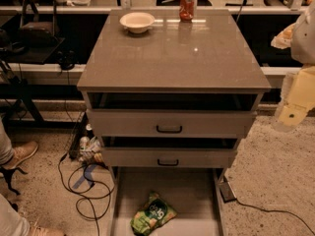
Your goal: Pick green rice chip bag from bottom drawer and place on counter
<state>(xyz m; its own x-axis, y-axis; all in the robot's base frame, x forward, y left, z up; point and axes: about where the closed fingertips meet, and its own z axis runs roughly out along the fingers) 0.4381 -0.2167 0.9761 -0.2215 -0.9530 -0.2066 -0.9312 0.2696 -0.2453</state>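
Note:
The green rice chip bag (153,214) lies flat in the pulled-out bottom drawer (197,191), near its front, left of centre. The counter (177,58) is the glossy grey-brown top of the cabinet. My gripper (293,113) hangs at the right edge of the view, beside the cabinet's right side above the height of the counter top. It is well above and to the right of the bag and holds nothing that I can see.
A white bowl (137,21) and a red soda can (187,5) stand at the back of the counter. Two drawers with black handles (169,129) sit slightly open above the bottom drawer. Cables (83,186) and a person's shoes (19,154) are on the floor at left.

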